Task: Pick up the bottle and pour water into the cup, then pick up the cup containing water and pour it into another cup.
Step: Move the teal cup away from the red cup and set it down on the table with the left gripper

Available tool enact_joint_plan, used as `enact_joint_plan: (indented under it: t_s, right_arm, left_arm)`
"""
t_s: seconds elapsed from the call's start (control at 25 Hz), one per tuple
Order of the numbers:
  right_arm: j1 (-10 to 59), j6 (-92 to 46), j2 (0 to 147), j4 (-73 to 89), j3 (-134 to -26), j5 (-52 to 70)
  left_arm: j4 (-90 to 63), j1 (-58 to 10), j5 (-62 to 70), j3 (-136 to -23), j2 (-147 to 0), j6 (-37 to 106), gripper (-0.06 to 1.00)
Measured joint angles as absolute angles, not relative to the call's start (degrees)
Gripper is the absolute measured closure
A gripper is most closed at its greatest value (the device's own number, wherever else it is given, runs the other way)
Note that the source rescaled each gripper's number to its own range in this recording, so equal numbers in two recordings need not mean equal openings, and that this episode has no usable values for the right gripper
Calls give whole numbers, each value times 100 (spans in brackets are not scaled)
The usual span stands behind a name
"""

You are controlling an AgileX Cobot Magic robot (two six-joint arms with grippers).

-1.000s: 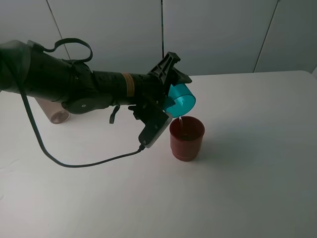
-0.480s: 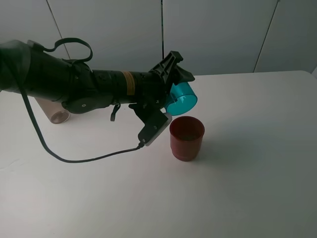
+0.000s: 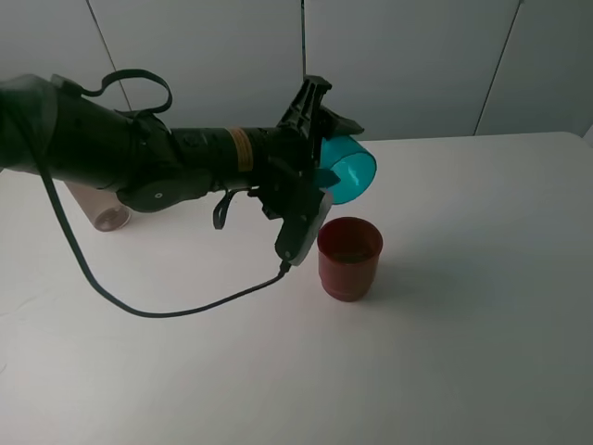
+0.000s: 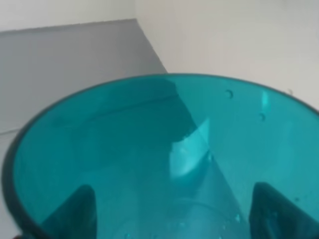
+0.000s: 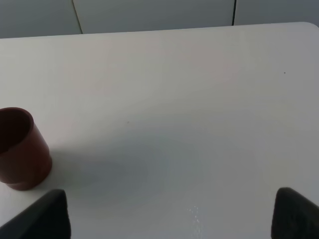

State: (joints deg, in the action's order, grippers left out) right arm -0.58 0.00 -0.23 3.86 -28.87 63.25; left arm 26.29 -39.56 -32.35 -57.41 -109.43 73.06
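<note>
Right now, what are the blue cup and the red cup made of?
The blue cup looks like see-through teal plastic, smooth and shiny: you can see the wall and table through it in the wrist view. The red cup looks like solid dark red plastic, duller, nothing showing through. Plastic is my guess.

No text, label or number is legible anywhere.

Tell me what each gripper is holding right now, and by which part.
The left gripper holds the teal cup by its lower body, tipped on its side above the red cup. The right gripper is open and holds nothing.
</note>
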Motion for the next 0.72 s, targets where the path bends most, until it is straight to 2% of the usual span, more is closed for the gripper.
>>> enact_joint_plan:
  t_s: [0.32,0.72]
  right_arm:
    - [-58,0,-23,386,-2887,6325]
    - [-58,0,-23,386,-2887,6325]
  left_arm:
    - [1222,-3956,-3815,-5741,-10943,5235,89]
    - [-352,-3861,-3999,-5741,-10943,3510,89]
